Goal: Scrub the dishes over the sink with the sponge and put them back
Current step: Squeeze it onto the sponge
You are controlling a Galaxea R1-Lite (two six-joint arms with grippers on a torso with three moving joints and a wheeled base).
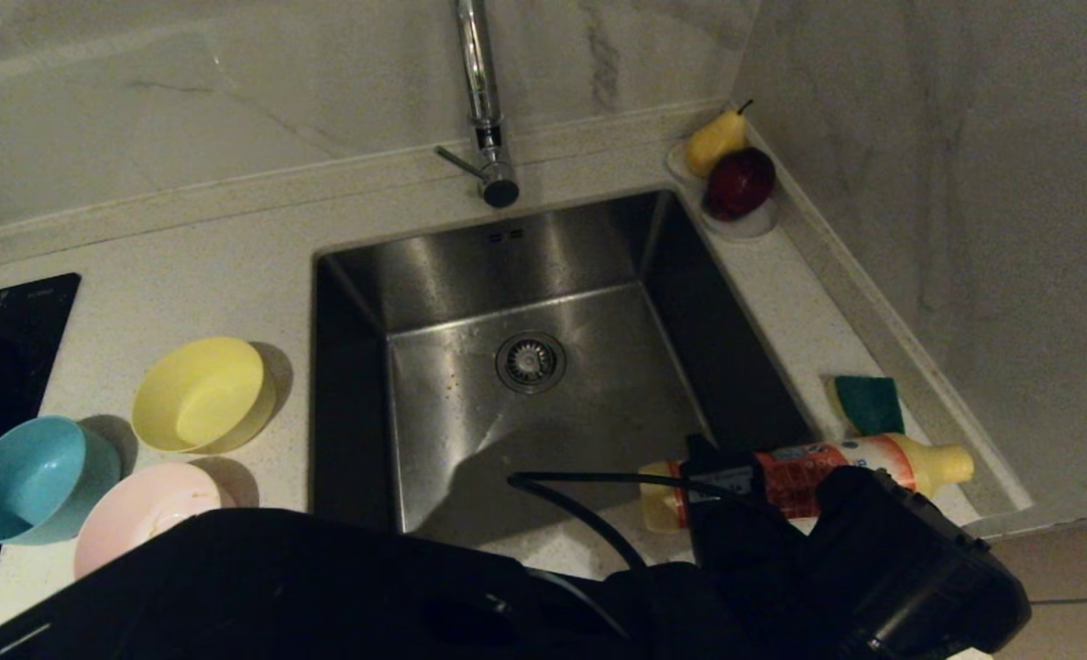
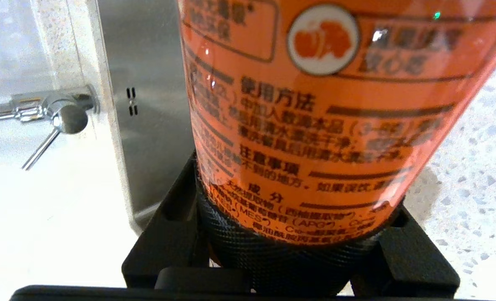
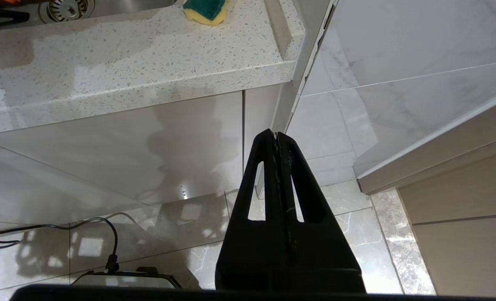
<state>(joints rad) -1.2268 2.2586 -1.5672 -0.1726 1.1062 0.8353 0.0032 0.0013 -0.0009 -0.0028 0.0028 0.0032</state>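
Lying green-face-up, the sponge (image 1: 867, 404) sat right of the empty sink (image 1: 543, 403); left gripper (image 1: 736, 477) grasped the detergent bottle (image 1: 818, 477), 3 bowls (image 1: 200, 394) empty, right gripper (image 3: 276, 136) clenched.

The sink (image 1: 543, 367) is sitting in the middle of the table (image 1: 223, 247), with the tap (image 1: 484, 110) standing behind it. Three bowls are lying left of the sink: one (image 1: 203, 394) nearest it, another (image 1: 35, 478) further left, the third (image 1: 140, 513) nearer. At the far right corner a dish (image 1: 745, 220) is carrying fruit. Right of the sink the sponge (image 1: 867, 403) is lying, with the bottle (image 1: 818, 477) held in the left gripper just near of it.
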